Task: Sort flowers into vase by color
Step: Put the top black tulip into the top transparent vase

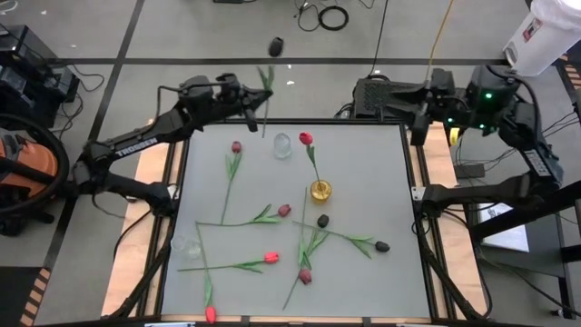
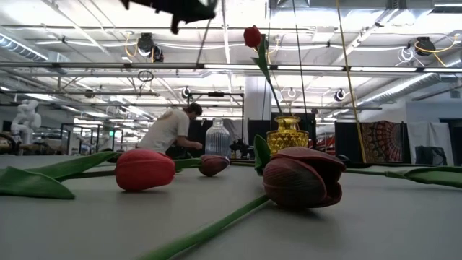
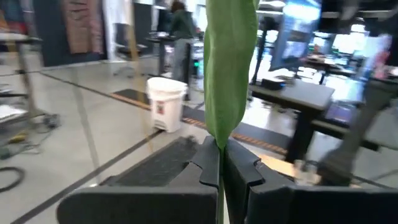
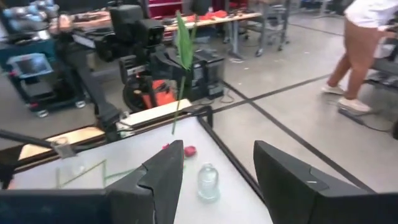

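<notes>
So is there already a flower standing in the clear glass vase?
No, the clear glass vase stands empty near the table's far edge, while the one upright red tulip sits in the yellow vase.

My left hand (image 3: pixel 221 165) is closed on a flower stem, and its broad green leaf (image 3: pixel 229 68) stands straight up between my dark fingers (image 3: pixel 205 163). Beyond it sit a white bin (image 3: pixel 165 102) on the grey floor, a dark desk (image 3: pixel 297 93), and a person (image 3: pixel 181 31) standing far off.
</notes>
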Robot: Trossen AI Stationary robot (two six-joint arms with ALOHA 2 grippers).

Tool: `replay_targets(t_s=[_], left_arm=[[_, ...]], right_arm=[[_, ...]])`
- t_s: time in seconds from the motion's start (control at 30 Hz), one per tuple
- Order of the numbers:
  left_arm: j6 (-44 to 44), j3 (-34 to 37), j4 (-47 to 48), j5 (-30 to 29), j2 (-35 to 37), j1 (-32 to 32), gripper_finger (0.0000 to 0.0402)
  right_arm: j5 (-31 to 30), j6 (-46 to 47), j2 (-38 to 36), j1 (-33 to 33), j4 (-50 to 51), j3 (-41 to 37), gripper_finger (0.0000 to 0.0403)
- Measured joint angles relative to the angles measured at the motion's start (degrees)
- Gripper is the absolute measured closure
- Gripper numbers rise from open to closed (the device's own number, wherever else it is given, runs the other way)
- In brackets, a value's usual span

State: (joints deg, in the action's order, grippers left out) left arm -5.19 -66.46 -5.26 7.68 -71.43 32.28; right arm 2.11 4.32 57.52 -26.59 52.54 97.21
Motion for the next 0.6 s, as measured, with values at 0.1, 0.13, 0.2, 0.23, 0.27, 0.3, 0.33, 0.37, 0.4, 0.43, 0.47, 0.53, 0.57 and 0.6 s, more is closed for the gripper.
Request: replay_targets(t_s=[0.1,0.13,0.2,0.23,0.27,0.3,0.33,0.37,0.4,0.43,0.47,0.53,0.57,0.6], left_arm=[[-0.28,2.80,-0.06,1.58,4.23,4.15,0.0400],[-0.40,3.55,-0.05,2.60,5.93,5.37,0.0400],[-0.39,4.99,-0.39,4.66,9.38,7.39,0.0400],[-0.39,5.56,-0.42,5.94,11.07,8.26,0.0400],[-0.39,6.19,-0.44,7.26,12.60,9.15,0.0400],[-0.42,6.91,-0.40,8.30,14.01,9.81,0.0400],[-0.40,7.63,-0.23,9.25,15.27,10.31,0.0400],[-0.39,8.25,-0.08,10.23,16.19,10.66,0.0400],[-0.27,8.78,0.27,11.23,16.90,10.96,0.0400],[0.38,9.20,1.32,12.25,17.34,11.18,0.0400],[1.31,9.66,2.17,13.07,17.52,11.39,0.0400],[2.37,11.54,0.81,13.83,17.18,11.53,0.0400],[2.33,13.02,-2.24,14.41,16.68,11.53,0.0400],[1.61,14.54,-6.27,15.28,15.96,11.53,0.0400]], right_arm=[[-2.07,0.81,-1.13,0.00,0.32,0.00,0.0215],[-2.95,1.23,-1.41,0.00,0.34,0.00,0.0215],[-4.43,2.09,-1.76,0.00,0.41,0.00,0.0215],[-5.01,2.36,-1.78,0.00,0.44,0.00,0.0215],[-5.29,2.47,-1.80,0.00,0.51,0.00,0.0215],[-5.31,2.49,-1.84,0.00,0.61,0.00,0.0215],[-5.34,2.49,-1.81,0.00,0.63,0.00,0.0215],[-5.35,2.49,-1.74,0.00,0.63,0.00,0.0215],[-5.34,2.46,-1.62,0.00,0.67,0.00,0.0215],[-5.34,2.37,-1.58,0.00,0.72,0.00,0.0215],[-5.34,2.34,-1.50,0.00,0.80,0.00,0.0215],[-5.34,2.75,-1.37,0.00,1.14,0.00,0.0215],[-5.34,3.44,-1.27,0.00,1.33,0.00,0.0215],[-5.34,4.23,-1.17,0.00,1.24,0.00,0.0215]])
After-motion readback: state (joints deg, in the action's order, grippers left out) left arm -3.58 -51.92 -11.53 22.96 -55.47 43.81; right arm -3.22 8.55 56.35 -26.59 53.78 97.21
